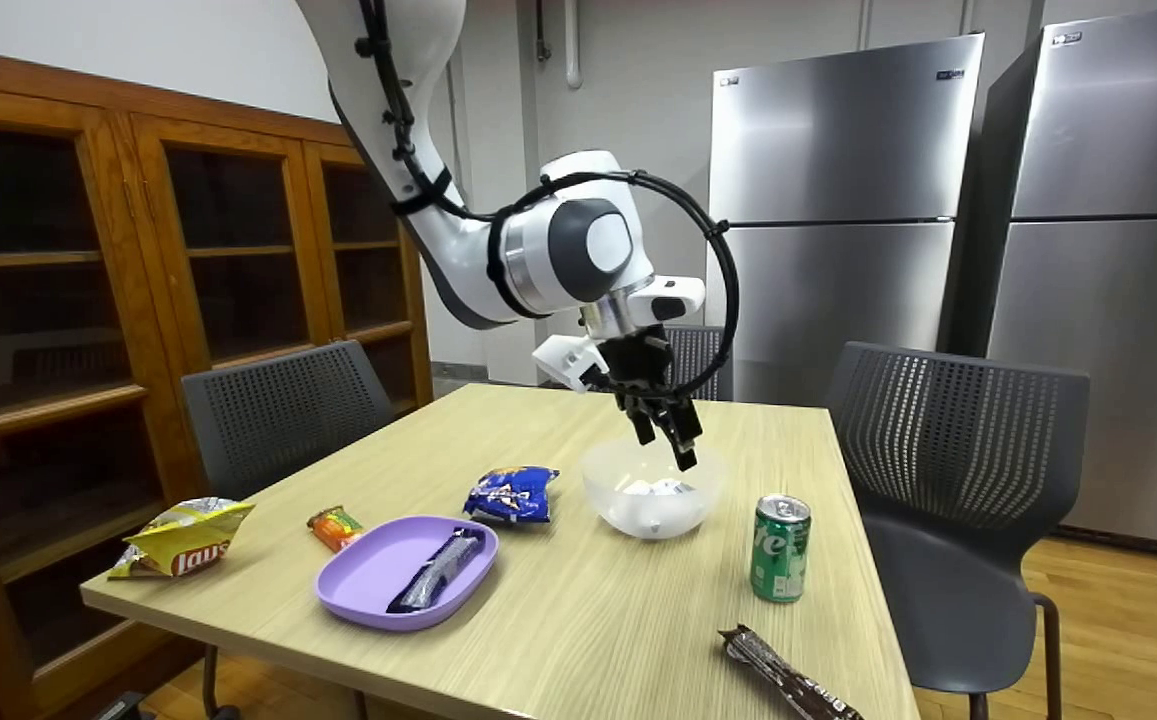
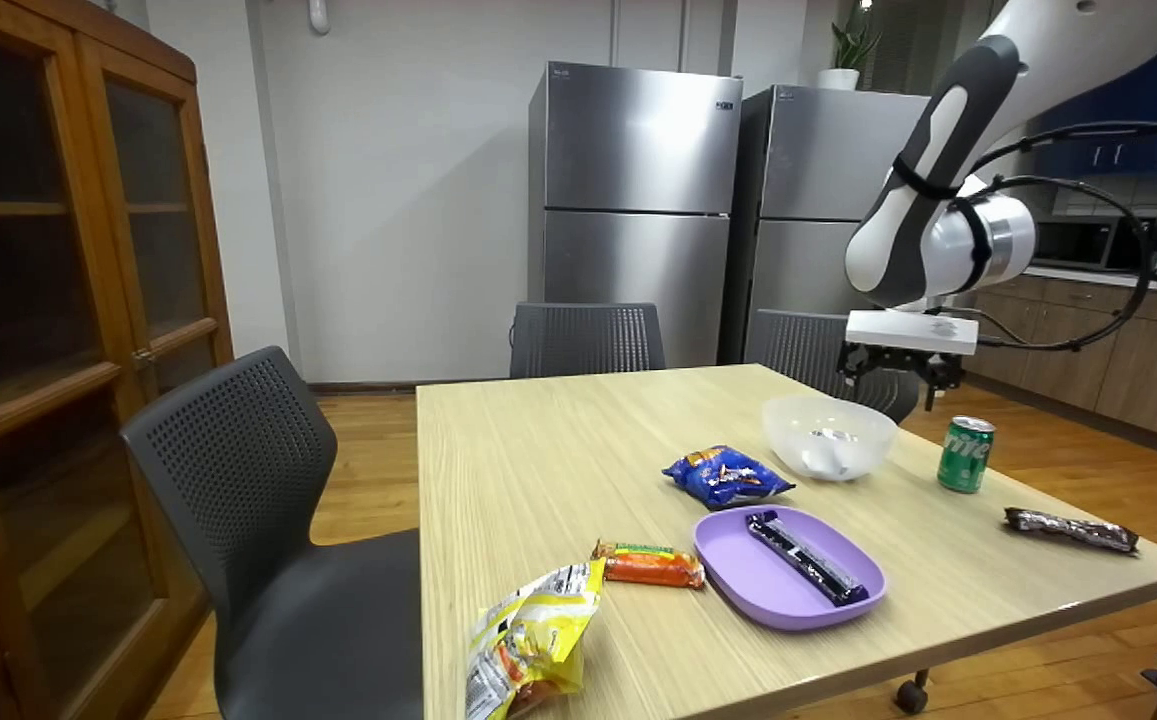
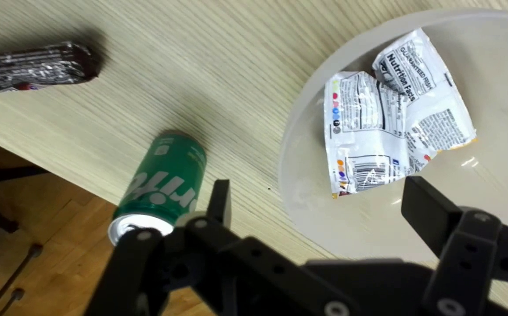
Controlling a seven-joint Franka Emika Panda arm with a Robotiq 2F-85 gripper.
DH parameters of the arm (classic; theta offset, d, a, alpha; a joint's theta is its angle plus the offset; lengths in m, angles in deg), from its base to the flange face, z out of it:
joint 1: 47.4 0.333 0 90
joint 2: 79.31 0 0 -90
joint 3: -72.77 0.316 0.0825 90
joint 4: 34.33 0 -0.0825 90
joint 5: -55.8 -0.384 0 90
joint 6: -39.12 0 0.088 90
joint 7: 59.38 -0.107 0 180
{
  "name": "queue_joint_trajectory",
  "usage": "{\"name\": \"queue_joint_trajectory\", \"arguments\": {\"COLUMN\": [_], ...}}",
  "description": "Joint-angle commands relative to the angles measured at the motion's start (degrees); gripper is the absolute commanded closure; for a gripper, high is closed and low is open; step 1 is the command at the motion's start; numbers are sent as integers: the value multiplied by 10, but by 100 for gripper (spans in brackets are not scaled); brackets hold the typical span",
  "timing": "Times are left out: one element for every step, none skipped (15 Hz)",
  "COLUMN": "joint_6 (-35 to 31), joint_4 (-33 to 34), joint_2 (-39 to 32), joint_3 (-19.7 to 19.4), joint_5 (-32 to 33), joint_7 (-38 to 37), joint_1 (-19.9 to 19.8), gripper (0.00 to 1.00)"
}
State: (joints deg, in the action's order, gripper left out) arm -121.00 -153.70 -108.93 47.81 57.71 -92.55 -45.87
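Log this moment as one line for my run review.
Gripper: open, holding nothing, raised near bowl | inside bowl: white packets | beside bowl: upright green can | purple plate: dark wrapped bar

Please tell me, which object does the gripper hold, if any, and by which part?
Nothing is held: the gripper stands open, partly over the translucent bowl, clear of the white food packaging inside.

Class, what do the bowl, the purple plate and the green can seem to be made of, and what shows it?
Bowl: probably frosted plastic; milky, translucent-looking wall, though glass is possible.
Purple plate: likely smooth plastic, perhaps silicone; one even colour, rounded rim.
Green can: apparently glossy metal; bare silvery top above the printed side.
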Motion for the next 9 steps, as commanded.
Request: {"name": "queue_joint_trajectory", "arguments": {"joint_6": [26, 33, 42, 46, 53, 62, 73, 82, 94], "joint_4": [-72, -83, -97, -110, -122, -130, -136, -140, -141], "joint_2": [78, 88, 101, 111, 120, 126, 129, 130, 128], "joint_3": [-13, -23, -24, -29, -30, -32, -32, -31, -27], "joint_5": [11, 13, 13, 15, 14, 13, 10, 9, 4], "joint_7": [15, 1, 1, -4, -6, -10, -17, -23, -27], "joint_1": [0, 4, 0, -1, -5, -9, -13, -18, -26], "gripper": [0, 0, 0, 0, 0, 0, 0, 0, 0]}}
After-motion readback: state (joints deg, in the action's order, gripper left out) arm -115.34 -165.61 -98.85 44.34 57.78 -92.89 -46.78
